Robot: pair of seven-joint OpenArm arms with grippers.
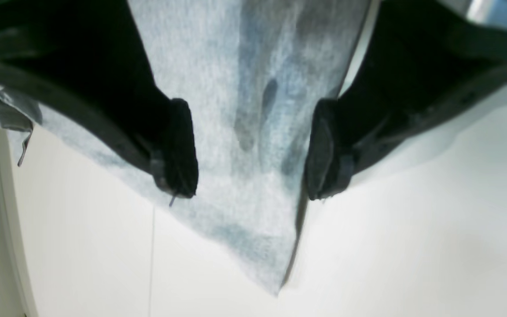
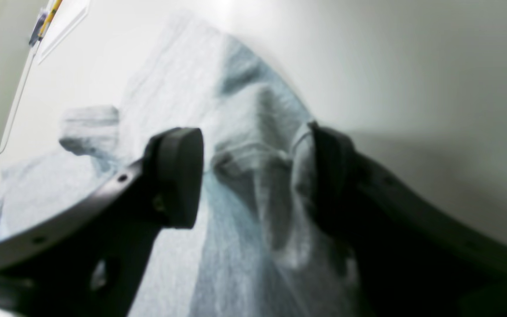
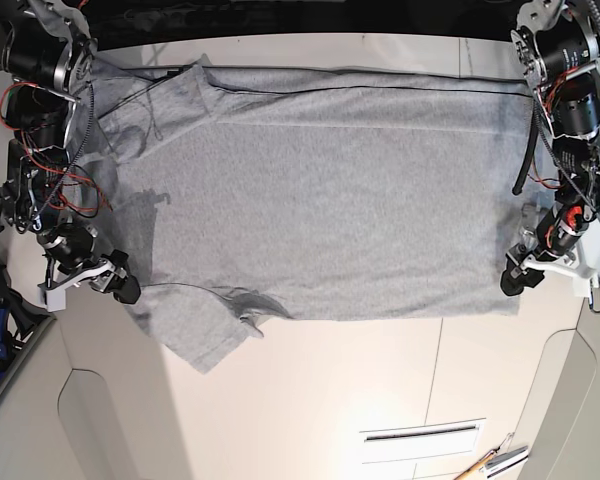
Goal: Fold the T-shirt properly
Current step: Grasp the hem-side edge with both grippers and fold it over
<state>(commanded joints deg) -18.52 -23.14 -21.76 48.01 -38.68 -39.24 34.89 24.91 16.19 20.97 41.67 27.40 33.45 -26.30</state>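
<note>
The light grey T-shirt [image 3: 320, 200] lies spread flat, plain side up, on the white table [image 3: 330, 400], with its sleeves toward the left and its hem toward the right. My left gripper [image 3: 517, 277] stands at the near hem corner. In the left wrist view it [image 1: 251, 169] is open, and the pointed corner of the T-shirt [image 1: 244, 79] lies between its black fingers [image 1: 178, 149]. My right gripper [image 3: 115, 287] is at the near sleeve and shoulder. It [image 2: 255, 176] is open too, straddling a bunched fold of the T-shirt [image 2: 244, 158]; one finger [image 2: 330, 171] touches the cloth.
The near sleeve [image 3: 200, 340] juts toward the front edge. A pencil and pen [image 3: 490, 462] lie at the front right, beside a slotted panel [image 3: 420, 435]. Both arm bases with cables stand at the back corners. Bare tabletop stretches in front of the shirt.
</note>
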